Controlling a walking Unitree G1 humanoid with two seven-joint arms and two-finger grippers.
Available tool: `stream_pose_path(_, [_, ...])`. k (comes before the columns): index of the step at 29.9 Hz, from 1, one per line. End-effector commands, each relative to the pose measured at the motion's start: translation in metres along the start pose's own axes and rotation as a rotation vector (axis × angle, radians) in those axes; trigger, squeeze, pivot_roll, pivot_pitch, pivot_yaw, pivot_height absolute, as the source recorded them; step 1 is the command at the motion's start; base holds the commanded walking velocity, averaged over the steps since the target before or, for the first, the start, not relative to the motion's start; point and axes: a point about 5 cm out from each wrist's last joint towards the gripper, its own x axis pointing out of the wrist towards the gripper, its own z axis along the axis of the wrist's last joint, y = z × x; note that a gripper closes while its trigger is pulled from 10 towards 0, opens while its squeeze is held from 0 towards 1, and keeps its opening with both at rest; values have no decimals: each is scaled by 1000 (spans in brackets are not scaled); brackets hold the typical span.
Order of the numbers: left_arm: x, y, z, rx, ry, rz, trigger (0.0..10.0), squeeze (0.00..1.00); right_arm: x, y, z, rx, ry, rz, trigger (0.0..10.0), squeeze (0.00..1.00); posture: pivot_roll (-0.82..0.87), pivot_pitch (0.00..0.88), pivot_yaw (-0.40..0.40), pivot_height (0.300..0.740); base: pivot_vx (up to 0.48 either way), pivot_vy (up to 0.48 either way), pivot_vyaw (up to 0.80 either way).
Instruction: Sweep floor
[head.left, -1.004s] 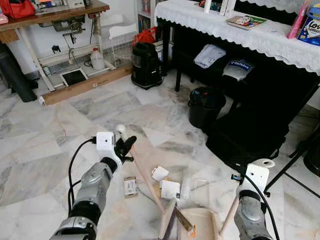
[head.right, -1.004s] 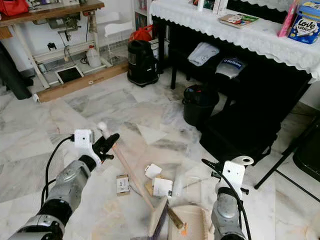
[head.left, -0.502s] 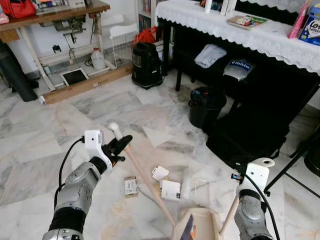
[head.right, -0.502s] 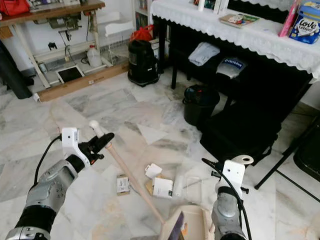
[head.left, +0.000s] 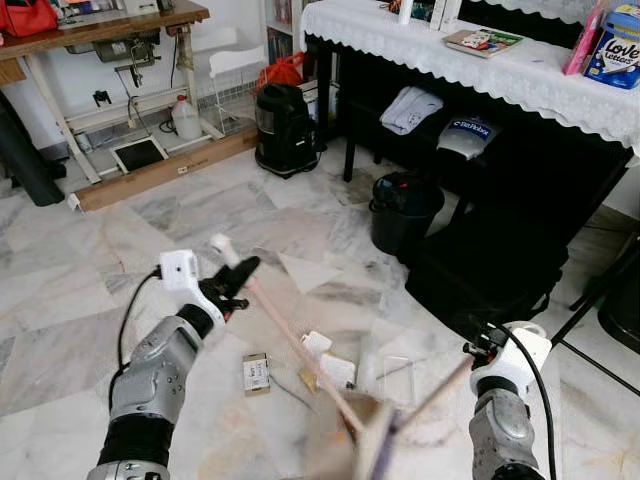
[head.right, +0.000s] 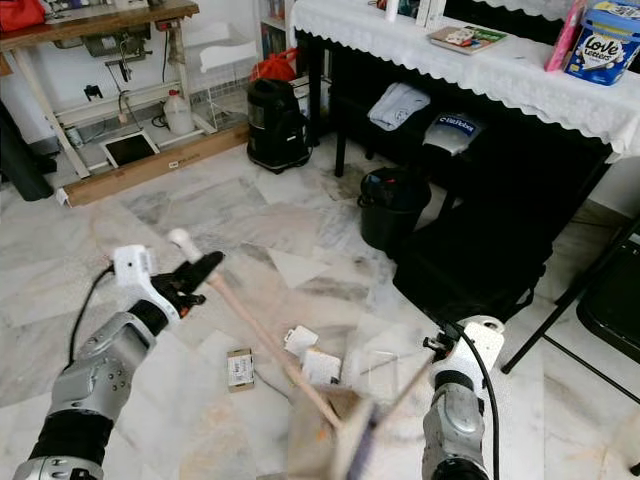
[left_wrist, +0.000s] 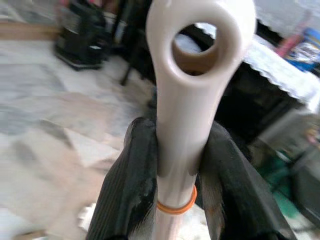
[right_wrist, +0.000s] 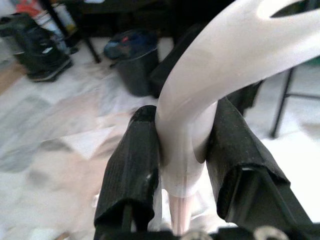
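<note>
On the marble floor (head.left: 80, 300), paper scraps (head.left: 322, 345) lie just beyond the blurred broom head (head.left: 375, 440); left tool (head.left: 232, 282) clamps the broom handle (head.left: 290, 340), right tool (right_wrist: 182, 165) the dustpan handle (head.left: 430, 385).

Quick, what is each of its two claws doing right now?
Left gripper: shut on the broom handle.
Right gripper: shut on the dustpan handle.
</note>
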Motion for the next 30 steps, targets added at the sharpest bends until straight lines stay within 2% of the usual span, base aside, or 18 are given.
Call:
stream_pose_path(1, [3, -3, 21, 16, -95, 1, 10000, 0, 1, 5, 0, 41, 9, 32, 10000, 0, -1, 0, -16, 740, 0, 0, 0])
stream_pose_path(8, [4, -2, 35, 31, -163, 43, 10000, 0, 1, 7, -1, 61, 14, 60, 10000, 0, 1, 0, -16, 740, 0, 0, 0])
stream_pose_path(12, [7, -2, 60, 62, -283, 111, 10000, 0, 1, 6, -1, 77, 13, 72, 10000, 0, -1, 0, -17, 740, 0, 0, 0])
stream_pose_path(16, [4, 2, 73, 145, -353, 193, 10000, 0, 1, 5, 0, 92, 6, 68, 10000, 0, -1, 0, -16, 740, 0, 0, 0])
stream_pose_path(17, [2, 6, 77, 243, -368, 242, 10000, 0, 2, 4, 3, 104, -7, 63, 10000, 0, 0, 0, -17, 740, 0, 0, 0])
stream_pose_path(18, [1, 6, 77, 286, -367, 254, 10000, 0, 3, 4, 4, 108, -12, 61, 10000, 0, 0, 0, -17, 740, 0, 0, 0])
stream_pose_path(21, [-3, 10, 64, 349, -328, 277, 10000, 0, 3, 1, 9, 115, -43, 53, 10000, 0, -1, 0, -16, 740, 0, 0, 0])
stream_pose_path(24, [-11, 15, 41, 401, -264, 302, 10000, 0, 4, -7, 17, 135, -91, 37, 10000, 0, -9, 0, -14, 740, 0, 0, 0])
stream_pose_path(30, [-14, 16, 24, 410, -217, 304, 10000, 0, 6, -8, 26, 138, -141, 51, 10000, 0, -19, 0, -11, 740, 0, 0, 0])
